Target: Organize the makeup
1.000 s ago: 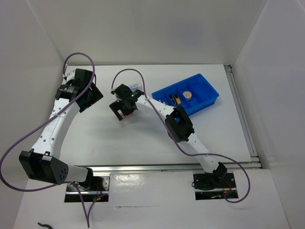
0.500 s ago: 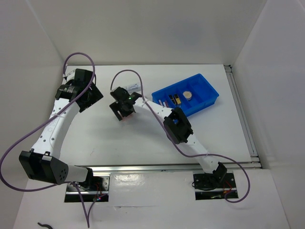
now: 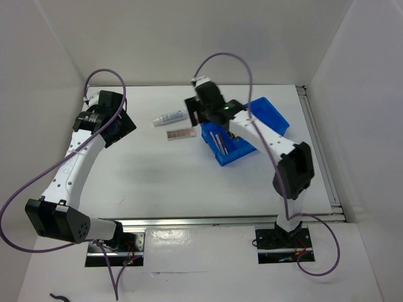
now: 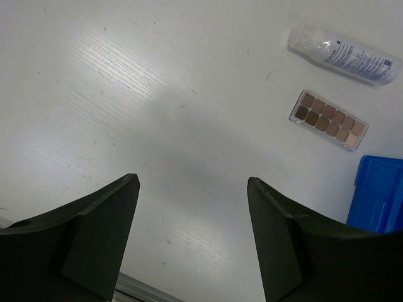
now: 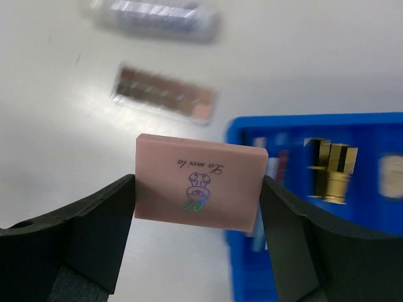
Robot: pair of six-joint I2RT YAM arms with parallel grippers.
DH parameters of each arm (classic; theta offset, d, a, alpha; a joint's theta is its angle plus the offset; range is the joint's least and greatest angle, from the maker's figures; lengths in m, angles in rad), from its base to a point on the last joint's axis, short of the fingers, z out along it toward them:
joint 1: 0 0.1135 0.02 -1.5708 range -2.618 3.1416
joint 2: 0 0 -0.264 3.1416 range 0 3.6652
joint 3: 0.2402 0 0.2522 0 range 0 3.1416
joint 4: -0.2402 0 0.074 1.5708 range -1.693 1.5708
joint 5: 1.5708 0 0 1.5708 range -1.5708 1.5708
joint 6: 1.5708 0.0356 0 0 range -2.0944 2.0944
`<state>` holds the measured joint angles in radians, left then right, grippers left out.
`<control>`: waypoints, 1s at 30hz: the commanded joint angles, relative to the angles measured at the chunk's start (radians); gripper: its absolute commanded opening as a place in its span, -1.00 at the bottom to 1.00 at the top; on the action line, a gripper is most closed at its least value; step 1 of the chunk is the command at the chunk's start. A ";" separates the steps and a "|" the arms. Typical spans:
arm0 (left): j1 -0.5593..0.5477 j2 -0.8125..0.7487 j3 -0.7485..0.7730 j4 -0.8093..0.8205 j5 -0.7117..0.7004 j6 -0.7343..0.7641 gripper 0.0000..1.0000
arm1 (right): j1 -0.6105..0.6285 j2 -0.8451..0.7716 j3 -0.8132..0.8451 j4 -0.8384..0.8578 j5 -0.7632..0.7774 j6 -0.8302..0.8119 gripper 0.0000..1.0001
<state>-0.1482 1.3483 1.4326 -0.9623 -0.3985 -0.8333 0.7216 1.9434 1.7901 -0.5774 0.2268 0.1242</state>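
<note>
My right gripper (image 5: 198, 189) is shut on the pink square pad (image 5: 199, 182) and holds it in the air by the left end of the blue bin (image 5: 327, 251). In the top view it (image 3: 200, 115) is at the bin's (image 3: 272, 116) left end. The brown eyeshadow palette (image 3: 181, 134) and the clear tube (image 3: 169, 117) lie on the table left of the bin. They also show in the left wrist view, palette (image 4: 329, 119) and tube (image 4: 343, 53). My left gripper (image 4: 192, 182) is open and empty over bare table at the far left (image 3: 116, 126).
The bin holds gold-black cases (image 5: 330, 167), a round beige compact (image 5: 391, 168) and pencils (image 3: 218, 141). White walls close in the table at the back and sides. A metal rail (image 3: 321, 151) runs along the right edge.
My right arm has picked up the pink pad and swung from the table's middle to the bin's left end. The tube and palette are now uncovered. The left arm has not moved.
</note>
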 commanded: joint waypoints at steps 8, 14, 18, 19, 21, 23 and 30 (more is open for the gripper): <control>0.004 0.002 0.008 0.037 0.007 0.033 0.65 | -0.338 -0.268 -0.319 0.060 0.112 -0.041 0.41; 0.004 0.020 0.008 0.037 0.020 0.033 0.65 | -0.476 -0.250 -0.374 0.041 0.091 -0.041 0.41; 0.004 0.020 0.008 0.037 0.029 0.033 0.65 | -0.502 -0.219 -0.405 0.092 0.066 -0.041 0.41; 0.004 0.029 0.008 0.037 0.029 0.033 0.65 | -0.514 -0.219 -0.405 0.103 0.056 -0.041 0.41; 0.004 0.029 0.008 0.037 0.029 0.033 0.65 | -0.525 -0.184 -0.396 0.116 0.045 -0.050 0.41; 0.004 0.029 0.008 0.046 0.029 0.033 0.65 | -0.525 -0.161 -0.385 0.125 0.036 -0.060 0.41; 0.004 0.038 0.008 0.046 0.029 0.042 0.65 | -0.544 -0.090 -0.385 0.203 -0.020 -0.135 0.48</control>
<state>-0.1482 1.3769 1.4326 -0.9340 -0.3691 -0.8112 0.1898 1.8545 1.3891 -0.4541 0.2375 0.0376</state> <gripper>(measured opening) 0.829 0.811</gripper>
